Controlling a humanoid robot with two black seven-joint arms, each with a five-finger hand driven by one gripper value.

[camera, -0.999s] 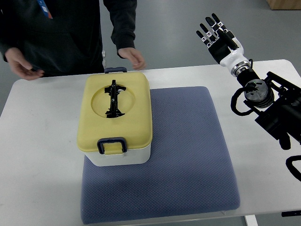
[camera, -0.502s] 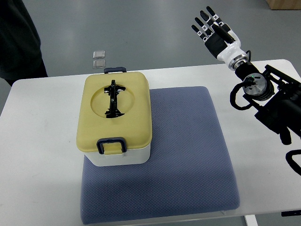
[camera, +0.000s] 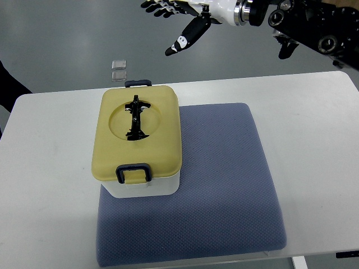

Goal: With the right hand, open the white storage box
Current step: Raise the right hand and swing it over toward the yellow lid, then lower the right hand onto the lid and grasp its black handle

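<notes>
The white storage box [camera: 147, 188] with a yellow lid [camera: 137, 134] stands closed on the left part of a blue-grey mat [camera: 219, 185]. A black folded handle [camera: 136, 118] lies in the lid's round recess. Dark blue latches sit at the near end [camera: 133, 171] and the far end [camera: 138, 83]. My right hand [camera: 178, 17] is at the top of the view, above and beyond the box, fingers spread and empty. Its arm [camera: 297, 22] comes in from the upper right. The left arm does not show.
The white table [camera: 45, 213] carries the mat and the box. Two small clear squares [camera: 119, 69] lie on the grey floor beyond the table. A dark bit of a person's clothing [camera: 7, 87] shows at the left edge.
My right hand has swung from the upper right, far leftward and upward, to beyond the box's far end. The person has stepped away to the left edge.
</notes>
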